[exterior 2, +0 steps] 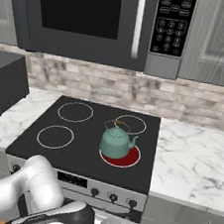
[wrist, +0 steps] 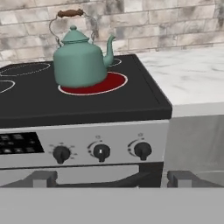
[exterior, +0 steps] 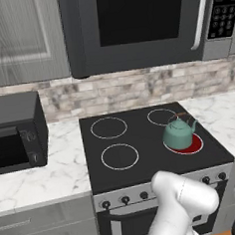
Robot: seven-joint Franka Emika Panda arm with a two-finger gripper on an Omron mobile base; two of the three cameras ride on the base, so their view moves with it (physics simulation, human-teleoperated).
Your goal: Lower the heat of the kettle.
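both jaws are spread as wide as they go with nothing between them, so we're empty-handed and in the approach step, no knob touched yet. in the hand view we're looking level at the stove's front panel, where three dark knobs sit in a row: the left knob at about 7 o'clock of the frame centre, the middle knob close to 6, and the right knob at about 5.

further out, the kettle stands upright on the glowing red burner, which is the front right ring of the cooktop. in the left base view the kettle is at roughly 3 o'clock of the cooktop's middle, spout toward the right, and in the right base view we see the kettle on that same red ring, while the other three rings look unlit.

our guess for the next move: pick the knob that runs the front right burner, probably one of the two on the right but we can't tell which, line the open jaws up around it, push in, close, then twist toward low. the knobs are small and packed close, so centering matters.
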